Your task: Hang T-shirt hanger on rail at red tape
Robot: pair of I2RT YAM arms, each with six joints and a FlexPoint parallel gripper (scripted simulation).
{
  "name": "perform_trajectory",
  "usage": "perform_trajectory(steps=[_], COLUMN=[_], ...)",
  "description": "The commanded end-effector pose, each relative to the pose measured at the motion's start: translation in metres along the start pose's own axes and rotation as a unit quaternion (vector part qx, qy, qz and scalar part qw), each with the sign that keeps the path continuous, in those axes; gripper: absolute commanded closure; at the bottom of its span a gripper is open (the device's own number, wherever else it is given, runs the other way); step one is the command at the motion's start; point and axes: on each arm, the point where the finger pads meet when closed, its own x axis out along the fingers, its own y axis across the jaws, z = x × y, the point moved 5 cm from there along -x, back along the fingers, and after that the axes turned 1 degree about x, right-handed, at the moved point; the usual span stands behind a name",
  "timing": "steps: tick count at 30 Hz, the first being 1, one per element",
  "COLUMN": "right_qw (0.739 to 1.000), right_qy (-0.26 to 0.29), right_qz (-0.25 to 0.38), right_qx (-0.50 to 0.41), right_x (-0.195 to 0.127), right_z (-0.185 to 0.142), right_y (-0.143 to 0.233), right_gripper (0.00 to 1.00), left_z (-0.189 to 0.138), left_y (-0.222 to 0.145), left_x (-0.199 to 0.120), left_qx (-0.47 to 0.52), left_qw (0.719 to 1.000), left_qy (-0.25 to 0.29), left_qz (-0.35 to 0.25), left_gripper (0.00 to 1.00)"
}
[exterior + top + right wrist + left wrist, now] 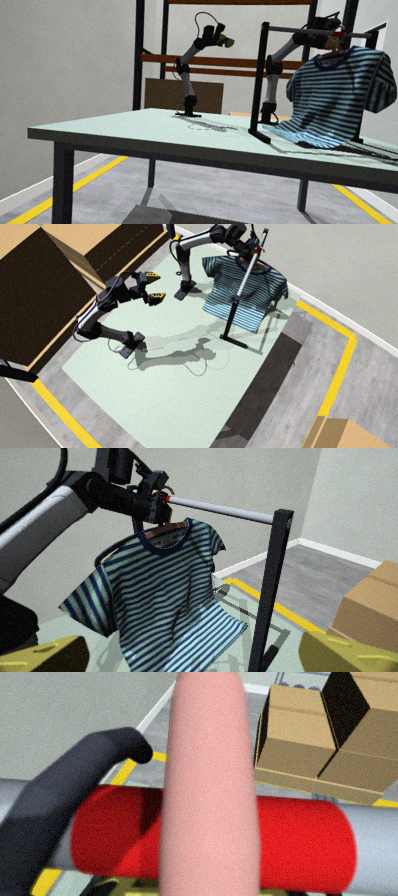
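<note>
The left gripper (255,252) (333,42) (169,515) is pinching the pink hanger (331,55) (210,772) (167,530) between nearly closed fingers, its shank crossing the red tape (258,251) (338,33) (305,842) (167,498) roughly at a right angle to the rail (246,279) (298,30) (377,837) (220,509) in the left wrist view, though whether the hook is bearing on the tape I cannot tell. The striped T-shirt (238,287) (328,97) (160,593) is draping from the hanger above the bench (122,394) (122,131), while a black hook (90,767) is showing just beside the tape. Well apart from the shirt, the right gripper (161,286) (229,42) (194,643) is holding nothing, its fingers standing wide.
</note>
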Motion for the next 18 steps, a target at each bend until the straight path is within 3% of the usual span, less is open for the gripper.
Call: perform_trajectory(steps=[1,18], right_qw=[1.0,1.0], right_qy=[-0.008,-0.008], right_qz=[-0.001,-0.001], right_qx=[0.001,0.001], right_x=[-0.0025,-0.0025], right_z=[0.0053,0.0053], right_y=[-0.0002,-0.0002], right_gripper=[0.0,0.0], left_z=[0.0173,0.0187], left_y=[0.0012,0.0053], left_x=[-0.0061,-0.0092], left_qx=[0.014,0.014], left_qw=[0.999,0.999], left_qy=[-0.034,-0.037], left_qz=[-0.02,-0.02], left_gripper=[1.0,1.0])
